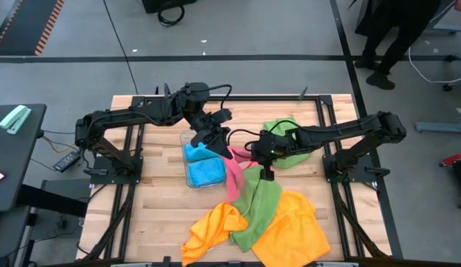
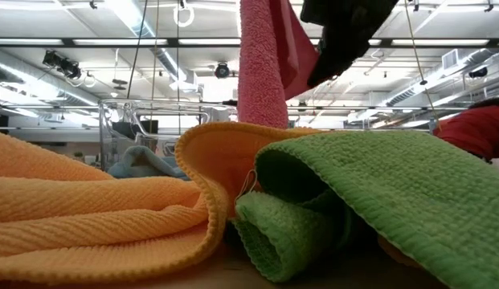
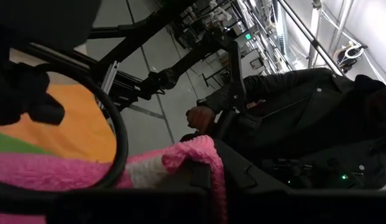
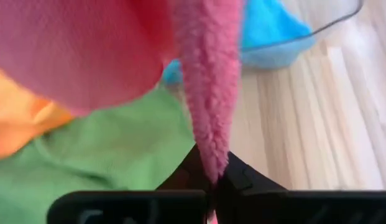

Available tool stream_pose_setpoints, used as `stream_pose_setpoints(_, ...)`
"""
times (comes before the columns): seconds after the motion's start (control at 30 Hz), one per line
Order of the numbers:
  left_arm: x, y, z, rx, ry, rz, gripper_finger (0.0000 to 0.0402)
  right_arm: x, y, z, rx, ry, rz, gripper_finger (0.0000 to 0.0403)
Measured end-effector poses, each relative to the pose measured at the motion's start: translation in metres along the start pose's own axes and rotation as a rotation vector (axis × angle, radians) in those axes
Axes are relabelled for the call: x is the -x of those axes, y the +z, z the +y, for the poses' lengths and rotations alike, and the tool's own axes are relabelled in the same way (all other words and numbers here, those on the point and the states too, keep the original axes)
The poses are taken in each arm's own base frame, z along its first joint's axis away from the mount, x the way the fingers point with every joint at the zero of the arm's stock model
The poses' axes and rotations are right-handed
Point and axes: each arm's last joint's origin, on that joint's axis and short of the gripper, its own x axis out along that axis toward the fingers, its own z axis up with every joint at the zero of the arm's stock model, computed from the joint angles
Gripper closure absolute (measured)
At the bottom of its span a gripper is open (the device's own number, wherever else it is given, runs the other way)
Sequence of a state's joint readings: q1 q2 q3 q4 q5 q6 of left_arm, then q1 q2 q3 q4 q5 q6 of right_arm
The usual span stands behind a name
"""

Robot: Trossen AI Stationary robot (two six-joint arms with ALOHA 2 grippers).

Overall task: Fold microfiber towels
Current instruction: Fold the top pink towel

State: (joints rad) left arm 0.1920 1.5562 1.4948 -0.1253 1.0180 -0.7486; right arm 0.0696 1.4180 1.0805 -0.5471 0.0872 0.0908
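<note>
A pink microfiber towel (image 1: 234,172) hangs above the table's middle between my two grippers. My left gripper (image 1: 220,145) is shut on its upper far part, and my right gripper (image 1: 266,176) is shut on another part of it, lower and to the right. In the low view the pink towel (image 2: 262,72) drops from above behind the heap. A green towel (image 1: 261,206) and orange towels (image 1: 293,231) lie crumpled on the near half of the table. A sky-blue towel (image 1: 204,169) sits in the clear tray (image 1: 187,138). My left gripper pinches the pink towel's fluffy top edge (image 3: 191,149) between its two fingers, coming about level from the table's left. The towel hangs down from there. My right gripper pinches a narrow, bunched fold of the pink towel (image 4: 212,163) between its fingertips, slanting down from the table's right. The cloth rises from the fingers toward my left gripper.
A second green towel (image 1: 288,138) lies under my right arm at the far right. Bare wood shows left of the tray and along the left side (image 1: 152,200). A person stands on the floor beyond the far right corner (image 1: 397,37).
</note>
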Motion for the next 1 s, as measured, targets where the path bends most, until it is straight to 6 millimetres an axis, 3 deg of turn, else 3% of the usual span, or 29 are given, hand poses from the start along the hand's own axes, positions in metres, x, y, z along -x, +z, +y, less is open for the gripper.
stream_pose_setpoints(0.1,0.000,-0.001,0.001,0.017,0.006,0.009,0.0379,0.012,-0.003,-0.002,0.029,0.009,0.055,0.0394)
stream_pose_setpoints(0.37,0.000,-0.009,0.008,0.068,0.071,0.041,0.0394,0.084,0.014,-0.014,0.040,0.108,0.104,0.0396)
stream_pose_setpoints(0.53,0.000,-0.007,0.008,0.088,0.096,0.006,0.0379,0.119,0.026,-0.012,0.005,0.199,0.145,0.0396)
stream_pose_setpoints(0.7,-0.008,-0.011,0.004,0.105,0.085,0.026,0.0392,0.153,0.035,-0.007,-0.012,0.266,0.139,0.0397)
stream_pose_setpoints(0.8,-0.020,-0.018,0.002,0.092,0.095,0.048,0.0394,0.166,0.035,0.002,-0.022,0.340,0.151,0.0397)
stream_pose_setpoints(1.0,-0.042,-0.037,0.006,0.148,0.160,0.131,0.0377,0.169,0.029,0.029,-0.038,0.518,0.232,0.0397)
